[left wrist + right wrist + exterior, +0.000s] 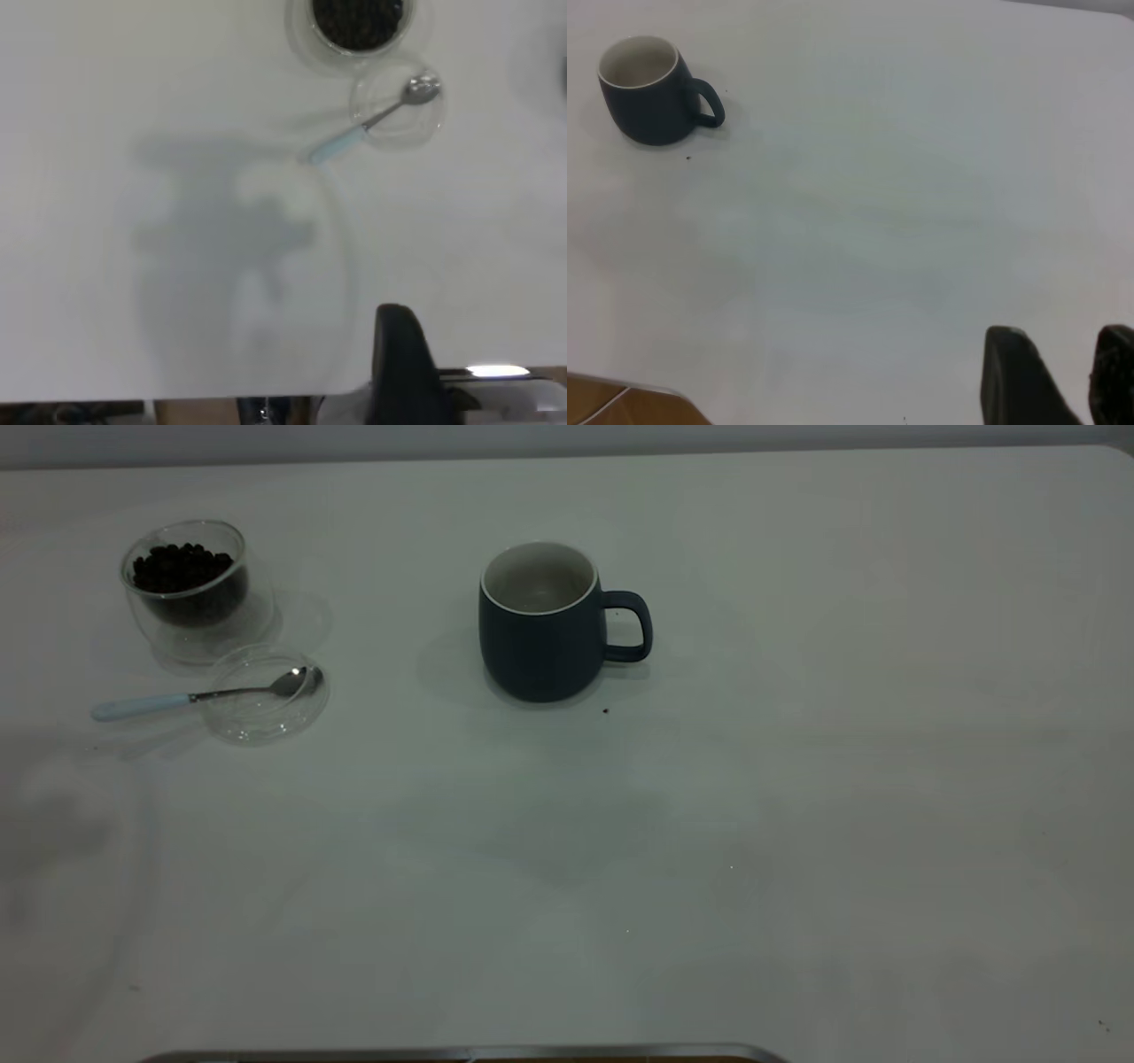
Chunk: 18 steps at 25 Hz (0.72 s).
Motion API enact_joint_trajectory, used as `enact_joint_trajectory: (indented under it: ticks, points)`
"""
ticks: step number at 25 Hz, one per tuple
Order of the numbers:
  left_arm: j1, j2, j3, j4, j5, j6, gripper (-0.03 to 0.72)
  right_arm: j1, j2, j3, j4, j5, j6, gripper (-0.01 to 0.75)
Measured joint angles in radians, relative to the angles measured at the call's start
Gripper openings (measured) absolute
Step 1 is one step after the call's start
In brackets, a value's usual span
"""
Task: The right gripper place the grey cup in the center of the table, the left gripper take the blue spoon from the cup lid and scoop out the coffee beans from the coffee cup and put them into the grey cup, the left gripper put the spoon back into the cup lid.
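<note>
The left gripper (403, 354) hangs over the near edge of the surface (797, 824), with only one dark finger in its wrist view, though its jaws are apart. Well ahead of it stand the coffee cup (186, 589), heaped with coffee beans (183, 567), and just beside that the cup lid (266, 695). The blue spoon (204, 695) lies with its bowl inside the lid and its pale handle out over the rim, pointing back toward the left gripper.

Further right, the grey cup (542, 624) stands upright near the middle of the surface, far from both grippers, its handle turned toward the right arm's side and no beans visible inside. The right gripper (1063, 376) is high up at the near edge, jaws apart and holding nothing.

The cup placing looks done; the spoon pickup seems next. That calls for the left jaws to travel forward and close across the thin handle.

The surface is plain white with a few dark specks; a pale wall runs behind.
</note>
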State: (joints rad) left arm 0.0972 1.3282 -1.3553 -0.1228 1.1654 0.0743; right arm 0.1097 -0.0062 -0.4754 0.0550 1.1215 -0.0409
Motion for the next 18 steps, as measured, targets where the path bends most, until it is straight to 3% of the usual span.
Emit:
enact_joint_trajectory:
  ticks: [18]
  points:
    - [-0.067,-0.64,0.791,0.061,-0.005,0.001,0.498,0.0,0.0,0.0,0.001,0.0,0.0,0.241]
